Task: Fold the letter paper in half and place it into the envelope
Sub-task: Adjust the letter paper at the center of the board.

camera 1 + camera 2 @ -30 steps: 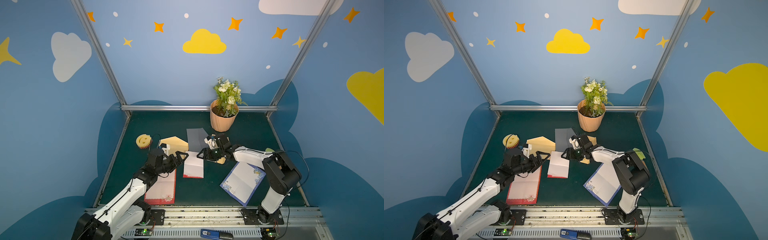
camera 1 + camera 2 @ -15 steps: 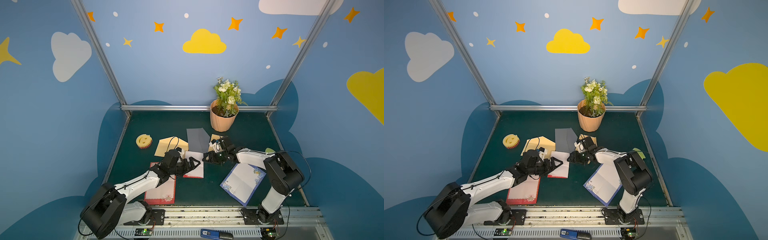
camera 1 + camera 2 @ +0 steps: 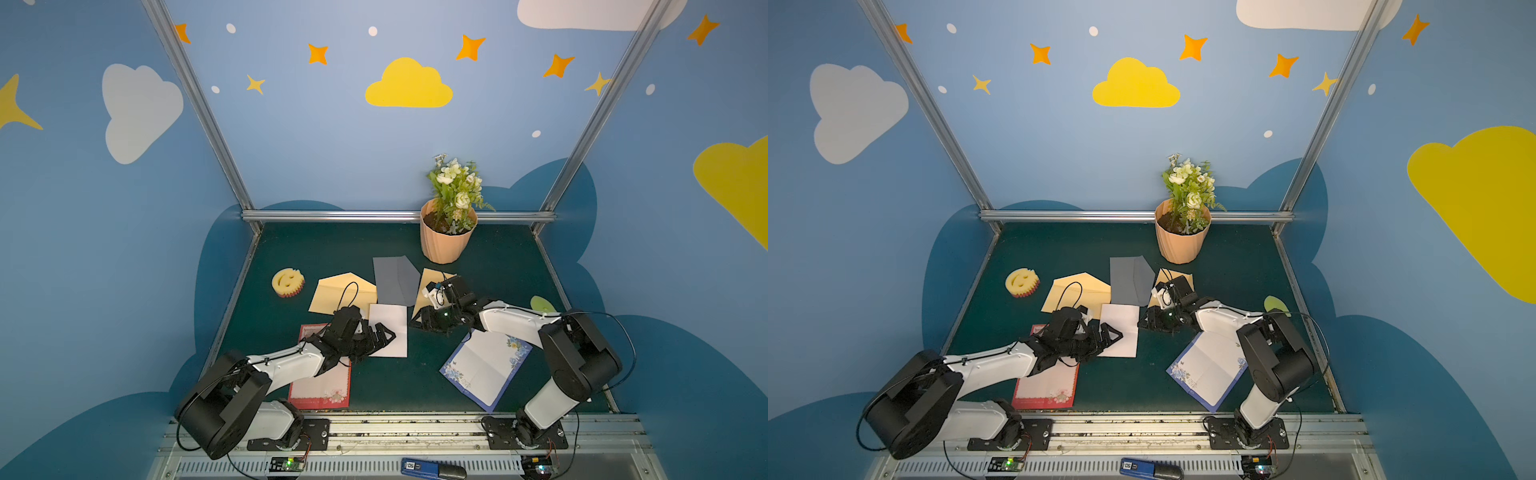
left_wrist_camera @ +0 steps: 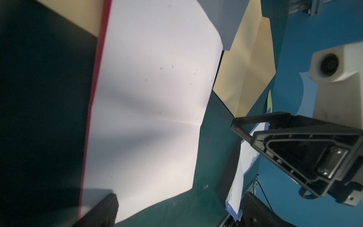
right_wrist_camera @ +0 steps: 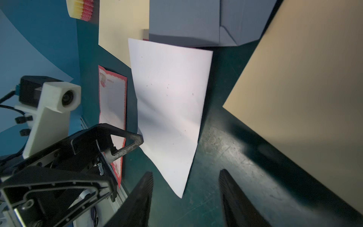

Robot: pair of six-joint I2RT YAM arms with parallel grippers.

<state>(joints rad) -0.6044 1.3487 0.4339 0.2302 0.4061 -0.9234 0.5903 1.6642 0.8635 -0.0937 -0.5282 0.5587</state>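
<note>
Two grippers flank the white paper (image 3: 399,320), lying flat mid-worktop (image 3: 311,249). Left gripper (image 3: 376,343) hovers over its left edge, fingers wide, holding nothing. Right gripper (image 3: 426,325) sits low by its right edge, fingers partly apart, empty. Grey envelope (image 3: 392,280) overlaps the paper's far edge, with a tan envelope (image 3: 332,291) just beside.
</note>
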